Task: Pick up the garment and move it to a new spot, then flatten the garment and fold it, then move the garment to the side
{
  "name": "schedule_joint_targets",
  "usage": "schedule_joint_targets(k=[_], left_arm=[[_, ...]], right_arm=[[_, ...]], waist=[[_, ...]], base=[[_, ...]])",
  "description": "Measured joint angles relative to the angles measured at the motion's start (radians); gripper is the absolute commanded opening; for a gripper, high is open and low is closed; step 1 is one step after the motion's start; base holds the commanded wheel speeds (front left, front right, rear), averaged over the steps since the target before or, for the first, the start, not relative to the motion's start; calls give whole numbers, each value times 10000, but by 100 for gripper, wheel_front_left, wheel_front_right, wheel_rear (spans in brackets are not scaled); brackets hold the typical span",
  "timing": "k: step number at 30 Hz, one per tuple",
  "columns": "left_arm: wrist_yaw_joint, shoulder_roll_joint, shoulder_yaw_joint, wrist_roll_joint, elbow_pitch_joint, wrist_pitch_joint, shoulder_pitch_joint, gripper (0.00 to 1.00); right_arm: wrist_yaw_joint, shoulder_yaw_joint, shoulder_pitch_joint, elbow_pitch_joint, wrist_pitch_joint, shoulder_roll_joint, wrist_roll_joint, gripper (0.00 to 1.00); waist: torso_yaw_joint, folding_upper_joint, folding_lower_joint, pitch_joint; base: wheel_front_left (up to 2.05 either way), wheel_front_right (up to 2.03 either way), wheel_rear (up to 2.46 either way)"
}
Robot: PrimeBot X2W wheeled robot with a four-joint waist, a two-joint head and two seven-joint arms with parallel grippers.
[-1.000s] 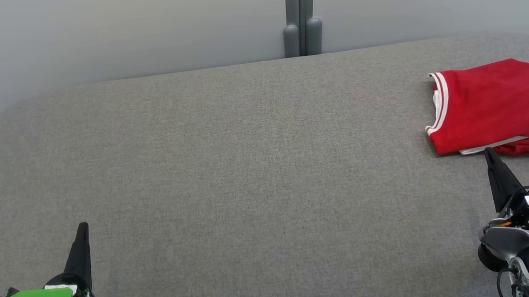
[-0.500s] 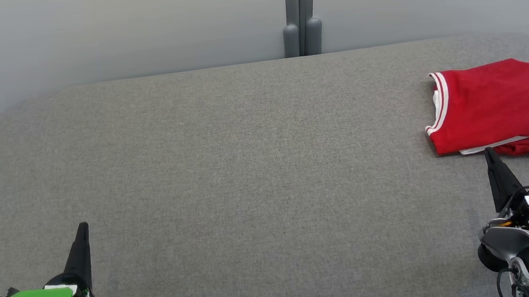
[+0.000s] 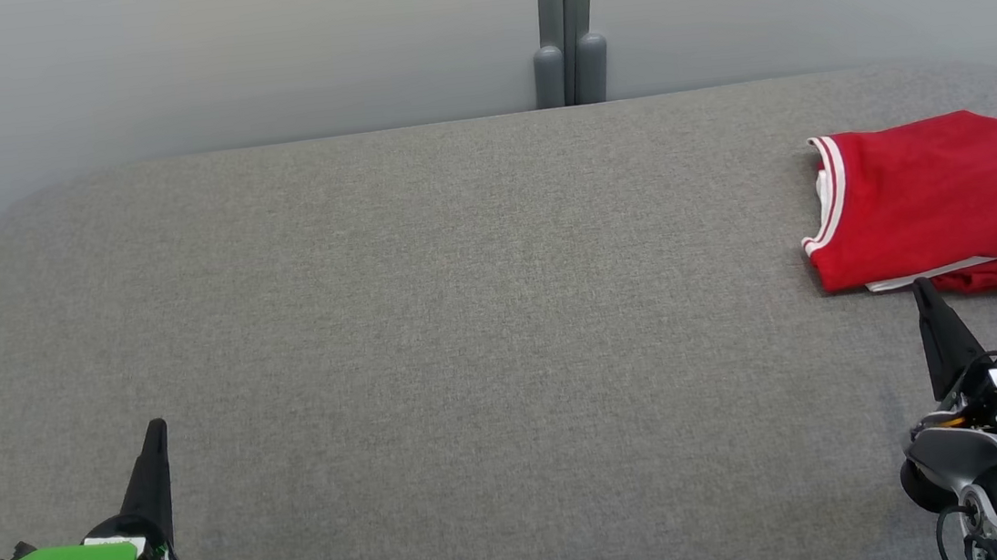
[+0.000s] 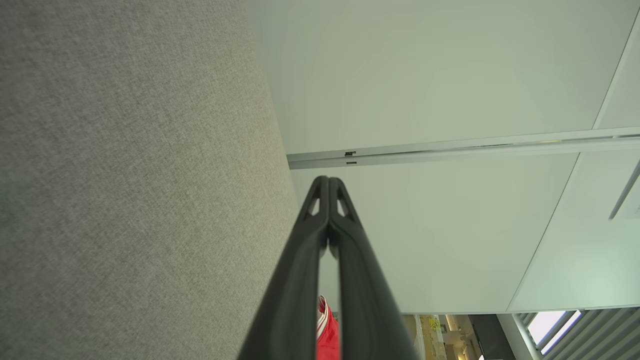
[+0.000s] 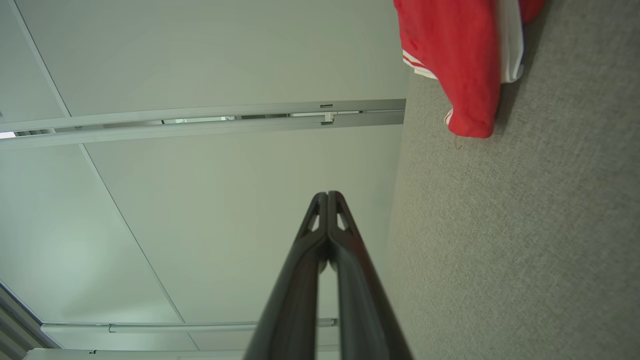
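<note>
nearest us, our left tool (image 3: 156, 427) and right tool (image 3: 920, 283) sit low over the table (image 3: 466, 320), each with fingers pressed together and empty. just beyond the right tool's tip lies the red garment (image 3: 938, 192), apparently folded and set aside; we judge little remains.

The left gripper (image 3: 155, 429) sits at the near left, its fingers pressed together and pointing toward the far side. The right gripper (image 3: 921, 287) sits at the near right, likewise closed, tilted slightly leftward.
</note>
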Motion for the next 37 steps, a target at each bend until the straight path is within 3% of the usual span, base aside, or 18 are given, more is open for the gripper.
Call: schedule_joint_targets(k=[37], left_arm=[[0,0,0,0,-2,0,0,0]], right_arm=[[0,0,0,-2,0,0,0,0]], waist=[[0,0,0,0]], base=[[0,0,0]])
